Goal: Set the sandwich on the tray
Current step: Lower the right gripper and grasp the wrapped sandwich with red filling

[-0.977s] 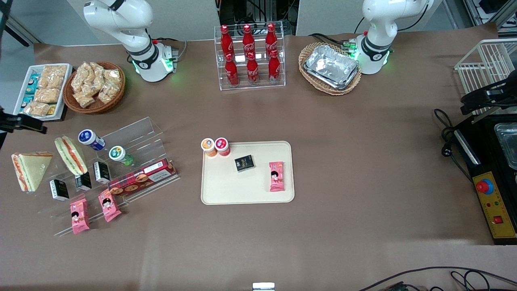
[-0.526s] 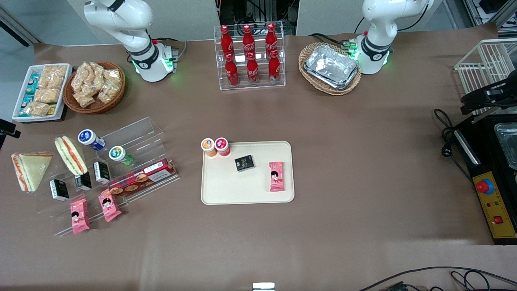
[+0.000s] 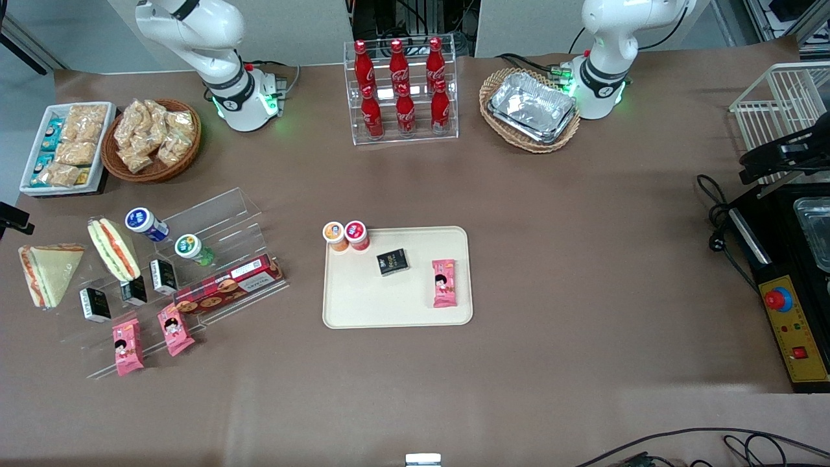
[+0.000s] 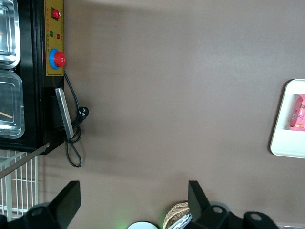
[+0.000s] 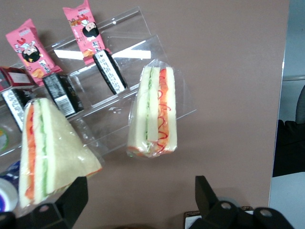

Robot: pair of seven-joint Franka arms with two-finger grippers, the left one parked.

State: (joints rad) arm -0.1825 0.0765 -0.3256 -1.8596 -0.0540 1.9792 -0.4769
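Note:
The sandwich point(image 3: 48, 272) lies flat on the table at the working arm's end, beside the acrylic shelf; the right wrist view shows its orange-red and green filling edge point(image 5: 155, 114). A second wedge sandwich point(image 3: 113, 250) leans on the shelf point(image 5: 47, 148). My gripper point(image 5: 141, 200) is open and empty, above the table a short way from the sandwich; only a dark bit of it point(image 3: 14, 219) shows at the front view's edge. The cream tray point(image 3: 363, 305) lies mid-table, holding a black box point(image 3: 393, 261) and a pink packet point(image 3: 444, 282); its corner shows in the left wrist view point(image 4: 286, 143).
The acrylic shelf point(image 3: 214, 214) holds small black boxes, pink packets, a red biscuit box and two bottles. Two small cups point(image 3: 345, 235) stand at the tray's corner. A snack basket point(image 3: 152, 139) and a white snack tray point(image 3: 65, 146) sit farther from the front camera.
The dark part of my arm has drawn back toward the front view's edge, and little of it shows now. The sandwiches and tray have not moved.

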